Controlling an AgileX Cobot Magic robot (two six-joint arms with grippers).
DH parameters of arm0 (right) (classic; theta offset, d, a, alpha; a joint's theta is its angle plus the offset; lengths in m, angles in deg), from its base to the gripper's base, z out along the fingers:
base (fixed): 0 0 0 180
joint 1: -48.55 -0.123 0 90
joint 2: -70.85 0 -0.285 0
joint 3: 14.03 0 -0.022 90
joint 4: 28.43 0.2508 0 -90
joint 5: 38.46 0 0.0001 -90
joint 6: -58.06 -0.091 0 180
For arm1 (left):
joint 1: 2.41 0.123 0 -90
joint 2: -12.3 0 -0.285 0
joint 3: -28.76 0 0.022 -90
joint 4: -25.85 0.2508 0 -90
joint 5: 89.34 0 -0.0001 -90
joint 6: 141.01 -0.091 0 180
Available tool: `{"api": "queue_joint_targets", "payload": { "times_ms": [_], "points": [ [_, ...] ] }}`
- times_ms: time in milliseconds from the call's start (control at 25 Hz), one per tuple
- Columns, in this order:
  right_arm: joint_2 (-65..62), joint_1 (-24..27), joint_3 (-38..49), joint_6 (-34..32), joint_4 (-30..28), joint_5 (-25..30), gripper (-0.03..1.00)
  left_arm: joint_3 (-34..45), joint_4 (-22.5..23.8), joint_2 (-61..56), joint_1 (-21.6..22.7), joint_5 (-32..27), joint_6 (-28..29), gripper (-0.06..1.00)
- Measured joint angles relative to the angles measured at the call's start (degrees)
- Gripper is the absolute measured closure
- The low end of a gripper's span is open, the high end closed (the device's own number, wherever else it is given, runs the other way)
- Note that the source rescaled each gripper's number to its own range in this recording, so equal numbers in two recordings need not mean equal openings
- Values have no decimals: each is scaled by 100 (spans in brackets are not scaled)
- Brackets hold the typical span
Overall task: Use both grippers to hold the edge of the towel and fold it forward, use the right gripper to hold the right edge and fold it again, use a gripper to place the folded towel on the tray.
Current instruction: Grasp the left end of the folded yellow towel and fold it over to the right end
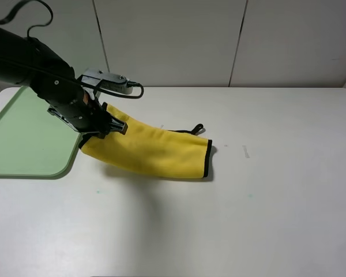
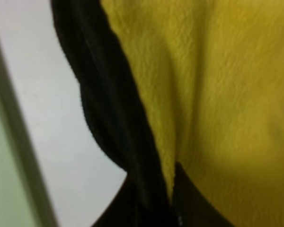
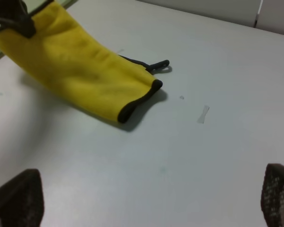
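Observation:
The folded yellow towel [image 1: 155, 151] with black trim lies slanted on the white table, its left end lifted. My left gripper [image 1: 106, 126] is shut on that left end, right beside the right edge of the green tray [image 1: 23, 138]. The left wrist view is filled by the towel [image 2: 217, 94] and its black edge, with the tray rim [image 2: 4, 189] at one side. The right wrist view shows the towel [image 3: 80, 71] far ahead of my right gripper [image 3: 151, 203], which is open and empty, fingertips [image 3: 16, 198] wide apart. The right arm is out of the exterior high view.
The towel's black hanging loop [image 1: 197, 128] sticks out at its far right corner. A small pale mark [image 1: 246, 151] lies on the table right of the towel. A wall of white panels stands behind the table.

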Motion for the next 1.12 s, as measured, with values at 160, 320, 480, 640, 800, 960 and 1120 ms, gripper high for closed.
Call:
{"api": "queue_joint_targets", "payload": {
  "times_ms": [160, 320, 480, 640, 800, 960, 1120],
  "points": [
    [0, 0, 0, 0, 0, 0, -3, -229, -91, -89, -148, -287, -155, 89],
    [0, 0, 0, 0, 0, 0, -3, -560, -386, -89, -552, -468, -516, 89],
    [0, 0, 0, 0, 0, 0, -3, -975, -563, -89, -915, -599, -657, 89],
    [0, 0, 0, 0, 0, 0, -3, -1217, -687, -84, -1209, -656, -669, 89],
    [0, 0, 0, 0, 0, 0, -3, -1269, -692, 23, -1432, -668, -676, 89],
    [0, 0, 0, 0, 6, 0, -3, -1275, -720, 202, -1530, -657, -676, 89],
    [0, 0, 0, 0, 6, 0, -3, -1275, -774, 248, -1556, -540, -676, 89]
  ]
}}
